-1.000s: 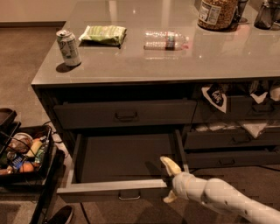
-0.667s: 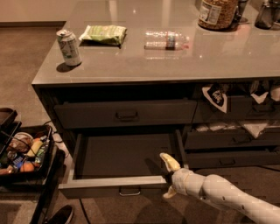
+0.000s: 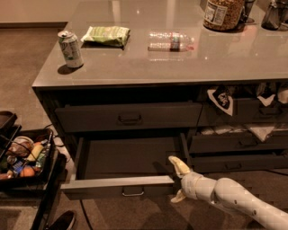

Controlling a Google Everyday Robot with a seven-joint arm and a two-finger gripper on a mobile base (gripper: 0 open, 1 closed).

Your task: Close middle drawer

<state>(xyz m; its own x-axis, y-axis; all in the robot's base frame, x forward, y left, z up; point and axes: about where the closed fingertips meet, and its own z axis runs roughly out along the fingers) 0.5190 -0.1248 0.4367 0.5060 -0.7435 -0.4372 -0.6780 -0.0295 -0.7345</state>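
The middle drawer (image 3: 117,186) of the dark grey cabinet is pulled far out; its paler inner floor (image 3: 130,155) is bare. Its front has a small centred loop handle (image 3: 133,192). My gripper (image 3: 176,181) is at the right end of the drawer front, on a white arm coming in from the lower right. It is open, with one pale finger (image 3: 178,164) above the front's edge, over the drawer's inside, and the other (image 3: 177,196) below and in front of it. It holds nothing.
The top drawer (image 3: 128,117) above is nearly shut. Partly open drawers (image 3: 238,143) with cloths stand to the right. On the counter (image 3: 135,67) are a can (image 3: 70,48), a green bag (image 3: 107,35), a bottle (image 3: 171,40) and a jar (image 3: 225,13). A cart of items (image 3: 22,157) stands at the left.
My gripper and the drawer front's right end have moved slightly towards the cabinet. The fingers stay spread.
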